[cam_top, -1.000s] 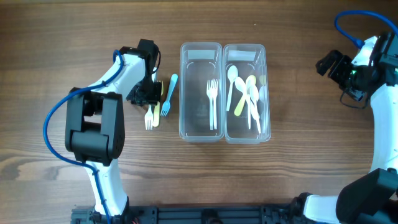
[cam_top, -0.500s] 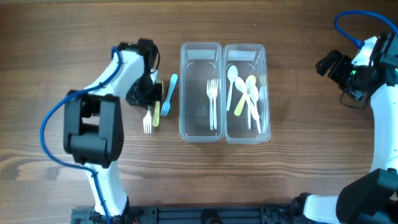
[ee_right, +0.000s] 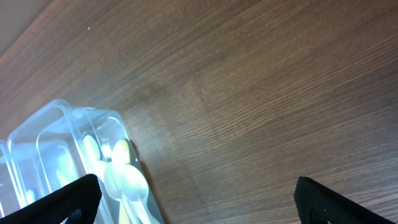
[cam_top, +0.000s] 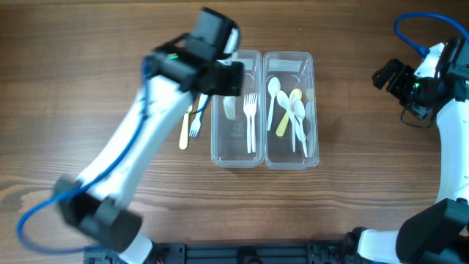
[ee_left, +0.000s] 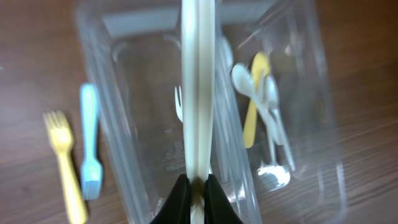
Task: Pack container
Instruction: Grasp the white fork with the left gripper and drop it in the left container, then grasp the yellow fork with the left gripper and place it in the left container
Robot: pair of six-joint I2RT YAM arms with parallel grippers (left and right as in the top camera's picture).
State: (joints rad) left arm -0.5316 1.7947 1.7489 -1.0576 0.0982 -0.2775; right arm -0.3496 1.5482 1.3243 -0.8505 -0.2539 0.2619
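On the surface [cam_top: 73, 51], yellow fork [ee_left: 62, 155] and blue fork [ee_left: 90, 143]. Over the left container [cam_top: 215, 110], left tool [ee_left: 196, 186] clamped on white utensil [ee_left: 198, 93]; risks clipping the rim if released tilted. Far right, right tool [cam_top: 390, 76] spread wide, empty.

Dark brown wooden table [cam_top: 352, 205], fine grain running side to side, soft even light, no hard shadows

Left container [cam_top: 218, 143] touches right container [cam_top: 314, 139] side by side on table [cam_top: 73, 73]: forks [cam_top: 251, 121] in left, spoons [cam_top: 289, 114] in right, loose forks [cam_top: 194, 129] just left.
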